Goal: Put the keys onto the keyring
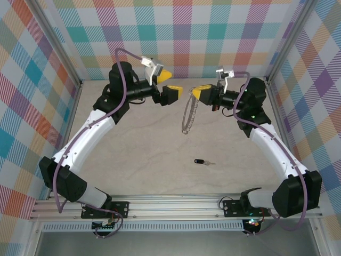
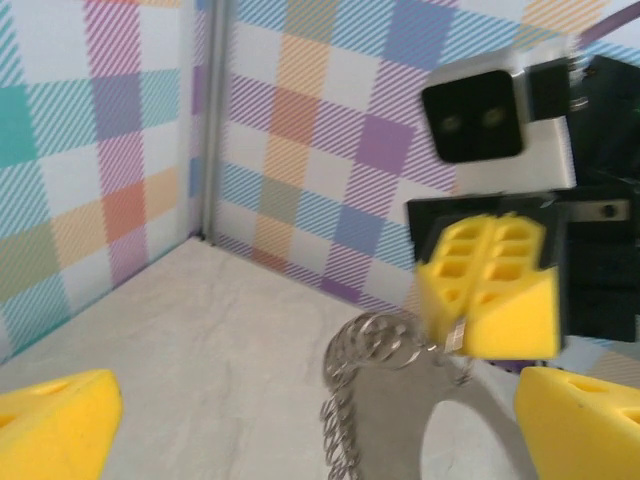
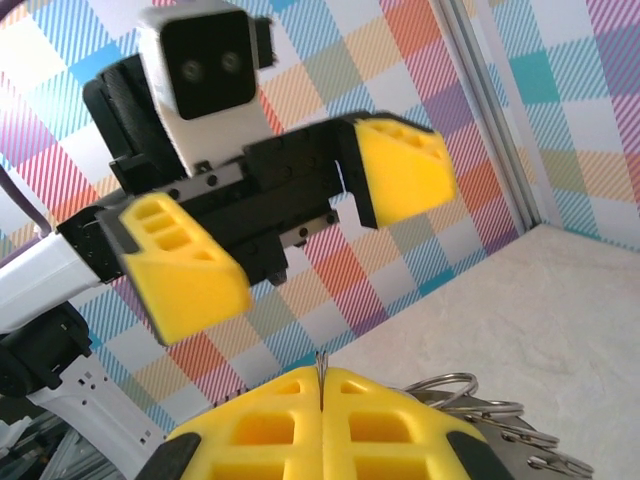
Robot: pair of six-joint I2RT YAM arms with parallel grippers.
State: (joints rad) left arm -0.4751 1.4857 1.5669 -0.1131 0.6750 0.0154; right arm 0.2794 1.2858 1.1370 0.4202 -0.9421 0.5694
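Note:
The keyring [image 1: 187, 118], a thin grey ring of small wire loops, hangs in the air from my right gripper [image 1: 200, 94], which is shut on its top edge. In the right wrist view a sliver of metal shows between the closed yellow pads [image 3: 322, 420], and the keyring's loops [image 3: 470, 395] stick out to the right. My left gripper [image 1: 169, 84] stands open just left of the ring, facing it. In the left wrist view the keyring [image 2: 375, 345] dangles ahead of my left gripper [image 2: 315, 425]. The key [image 1: 200, 161], black-headed and tiny, lies on the table nearer the front.
Plaid walls close in the back and both sides of the pale table [image 1: 133, 154]. A metal rail [image 1: 176, 205] with both arm bases runs along the near edge. Both arms reach toward the back middle.

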